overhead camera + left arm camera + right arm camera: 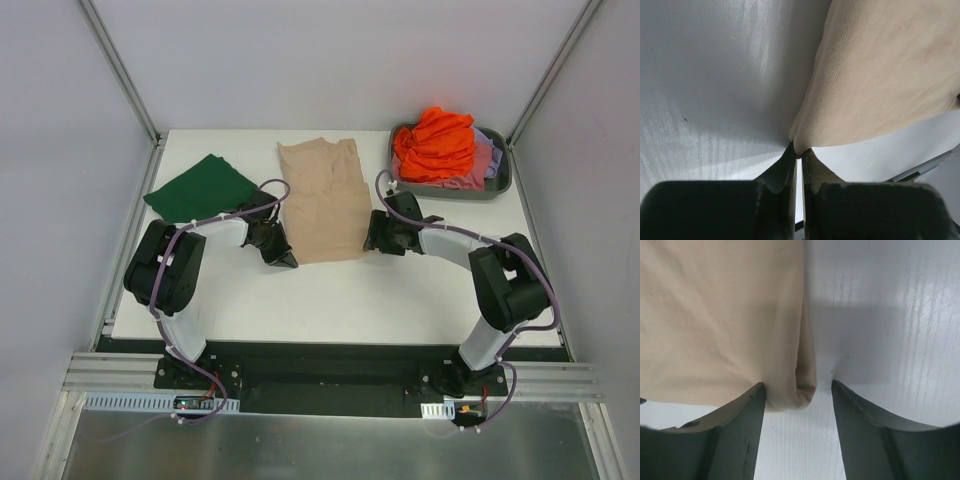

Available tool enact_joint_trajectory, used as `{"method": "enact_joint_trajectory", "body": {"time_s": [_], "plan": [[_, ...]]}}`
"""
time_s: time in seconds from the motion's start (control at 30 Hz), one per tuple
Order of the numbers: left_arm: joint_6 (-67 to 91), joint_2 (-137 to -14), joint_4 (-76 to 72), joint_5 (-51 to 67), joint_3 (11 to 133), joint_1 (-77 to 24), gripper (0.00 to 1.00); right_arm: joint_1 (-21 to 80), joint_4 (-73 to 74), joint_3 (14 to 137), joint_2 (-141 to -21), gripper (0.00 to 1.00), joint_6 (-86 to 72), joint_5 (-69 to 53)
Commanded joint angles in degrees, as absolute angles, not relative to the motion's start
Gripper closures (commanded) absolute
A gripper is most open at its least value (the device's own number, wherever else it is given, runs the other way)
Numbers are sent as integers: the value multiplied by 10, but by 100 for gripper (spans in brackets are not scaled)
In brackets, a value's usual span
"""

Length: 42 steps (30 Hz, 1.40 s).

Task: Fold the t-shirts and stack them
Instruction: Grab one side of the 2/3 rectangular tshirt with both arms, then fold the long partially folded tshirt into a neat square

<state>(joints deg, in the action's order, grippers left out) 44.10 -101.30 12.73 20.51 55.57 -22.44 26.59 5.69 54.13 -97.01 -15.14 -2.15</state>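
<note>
Left wrist: left hand (798,152) clamped on beige tee (880,75) corner; right hand (797,385) spread.

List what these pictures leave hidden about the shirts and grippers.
1. Top view: the bright orange t-shirt covers much of the grey plastic tub; count beneath unknown.
2. Top view: the left gripper and right gripper hide bits of the beige tee under their bodies.
3. Wrist views: frame edges crop the beige cotton t-shirt.
4. Top view: the dark green t-shirt, layers too small to count.
</note>
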Motion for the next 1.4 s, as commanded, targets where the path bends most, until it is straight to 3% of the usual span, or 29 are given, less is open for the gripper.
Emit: {"method": "enact_joint_trajectory", "body": {"time_s": [0.0, 0.33, 0.47, 0.9, 1.13, 1.37], "plan": [[429, -1016, 134, 153, 555, -223, 100, 259, 54, 556, -995, 48, -163, -23], [438, -1005, 133, 130, 533, -224, 100, 260, 50, 512, -997, 73, -181, -52], [436, -998, 129, 120, 520, -228, 100, 260, 47, 498, -1007, 99, -176, -82], [468, -806, 138, 68, 343, -296, 100, 286, 77, 343, -833, 99, -199, -204], [516, -579, 213, 60, 274, -362, 100, 334, 197, 307, -684, 99, -192, -314], [547, -323, 327, 53, 268, -375, 100, 356, 415, 379, -543, 99, -145, -359]]}}
